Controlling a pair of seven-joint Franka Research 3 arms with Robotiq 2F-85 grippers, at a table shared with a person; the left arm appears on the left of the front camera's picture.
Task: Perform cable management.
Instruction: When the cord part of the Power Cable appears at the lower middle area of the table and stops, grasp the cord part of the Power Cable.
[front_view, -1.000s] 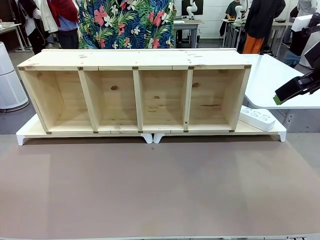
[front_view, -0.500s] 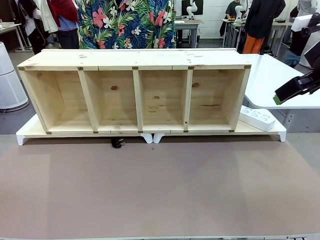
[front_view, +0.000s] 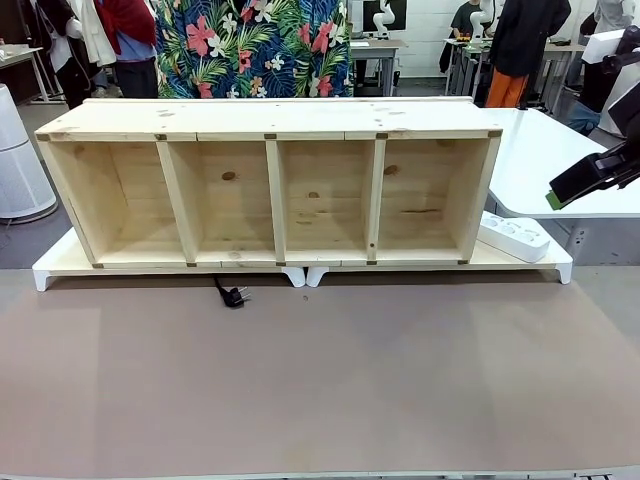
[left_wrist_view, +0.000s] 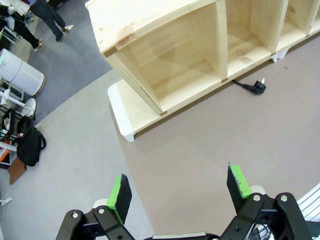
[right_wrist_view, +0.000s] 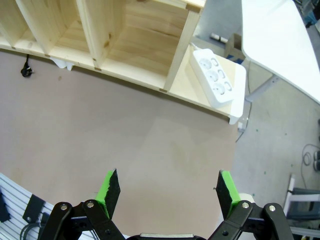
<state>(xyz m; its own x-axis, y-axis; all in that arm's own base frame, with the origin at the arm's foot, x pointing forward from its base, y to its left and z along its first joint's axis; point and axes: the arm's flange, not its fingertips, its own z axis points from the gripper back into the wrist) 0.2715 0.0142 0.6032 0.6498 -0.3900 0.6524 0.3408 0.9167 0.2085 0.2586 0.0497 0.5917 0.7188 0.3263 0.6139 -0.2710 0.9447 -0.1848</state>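
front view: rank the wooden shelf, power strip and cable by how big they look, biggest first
1. wooden shelf, by far the largest
2. power strip
3. cable, smallest; just its plug end and a short stretch are visible

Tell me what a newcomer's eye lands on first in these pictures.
A long pale wooden shelf with four open compartments spans the far side of the brown table. In front of its second compartment from the left lies the cable, with its black plug on the tabletop, and a white power strip sits past the shelf's right end. The left gripper and right gripper hang open above the table.
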